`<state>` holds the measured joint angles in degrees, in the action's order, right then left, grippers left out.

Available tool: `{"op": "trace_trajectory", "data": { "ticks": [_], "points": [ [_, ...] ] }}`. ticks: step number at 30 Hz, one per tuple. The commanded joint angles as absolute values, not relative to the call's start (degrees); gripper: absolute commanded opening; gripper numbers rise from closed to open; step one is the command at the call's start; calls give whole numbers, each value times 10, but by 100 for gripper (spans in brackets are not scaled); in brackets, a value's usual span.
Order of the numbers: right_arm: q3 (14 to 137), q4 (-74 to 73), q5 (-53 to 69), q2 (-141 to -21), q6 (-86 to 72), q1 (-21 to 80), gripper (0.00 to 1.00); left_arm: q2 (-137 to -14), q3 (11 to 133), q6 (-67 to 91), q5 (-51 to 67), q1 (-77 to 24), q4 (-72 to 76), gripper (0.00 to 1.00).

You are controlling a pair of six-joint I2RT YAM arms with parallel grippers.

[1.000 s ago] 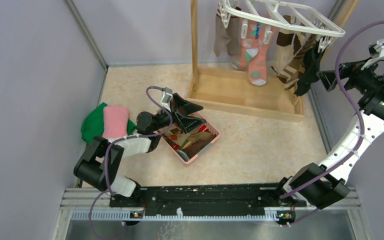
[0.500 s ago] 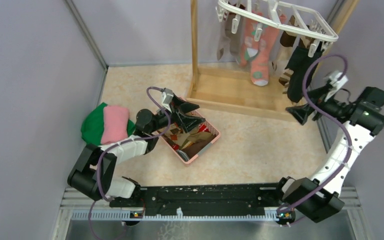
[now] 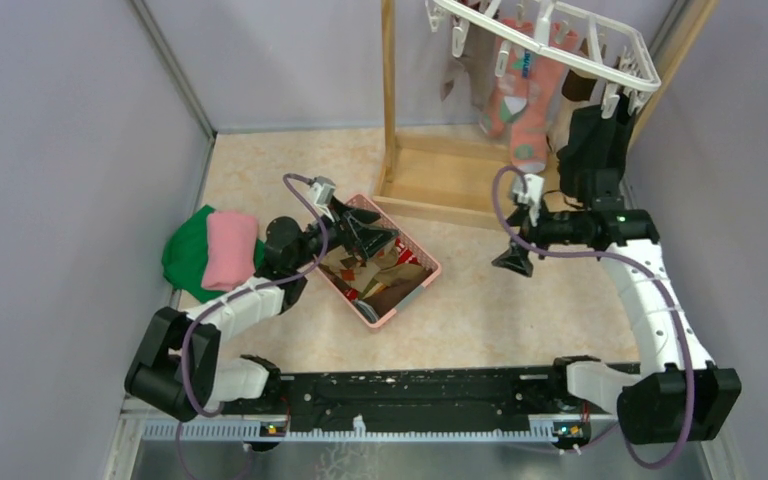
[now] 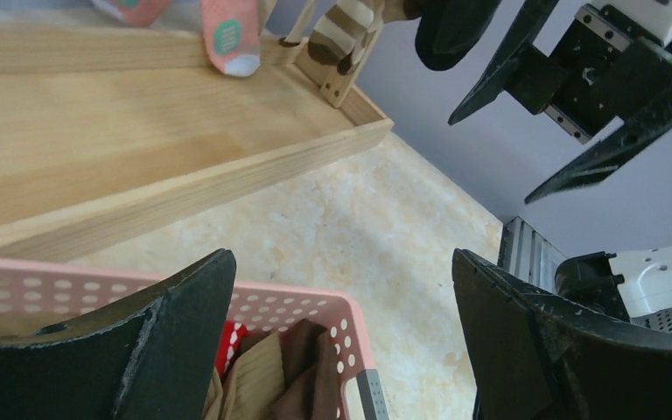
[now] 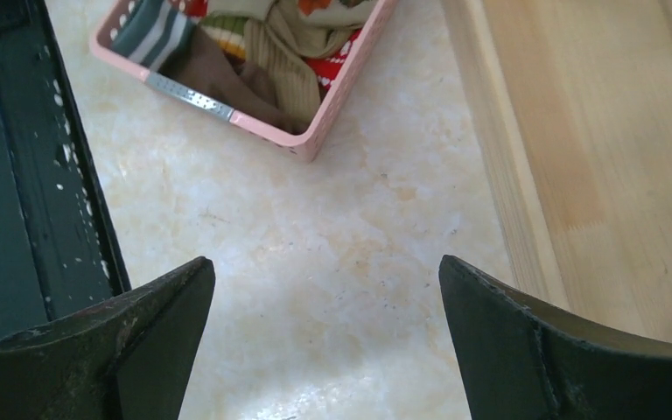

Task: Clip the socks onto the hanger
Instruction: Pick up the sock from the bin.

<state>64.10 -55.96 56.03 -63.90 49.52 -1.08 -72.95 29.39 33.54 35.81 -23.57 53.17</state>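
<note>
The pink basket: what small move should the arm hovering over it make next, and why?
Probably lower the left gripper into the pink basket and close on one of the socks: its jaws stand open and empty just above them.

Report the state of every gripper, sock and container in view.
left gripper, open, empty
right gripper, open, empty
hanger, hanging, partly loaded
pink sock, clipped, hanging
black sock, clipped, hanging
pink basket, holding loose socks
</note>
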Motion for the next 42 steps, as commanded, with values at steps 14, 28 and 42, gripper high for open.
{"op": "trace_trajectory", "data": {
  "ticks": [14, 28, 42],
  "points": [
    [531, -270, 364, -711, 337, 155, 99, -694, 502, 81, 56, -305, -87, 73],
    [527, -272, 355, -720, 329, 155, 99, -910, 676, -5, -149, -413, -285, 58],
    [529, -273, 356, -728, 328, 155, 99, -922, 691, -1, -163, -418, -310, 17]
  ]
}}
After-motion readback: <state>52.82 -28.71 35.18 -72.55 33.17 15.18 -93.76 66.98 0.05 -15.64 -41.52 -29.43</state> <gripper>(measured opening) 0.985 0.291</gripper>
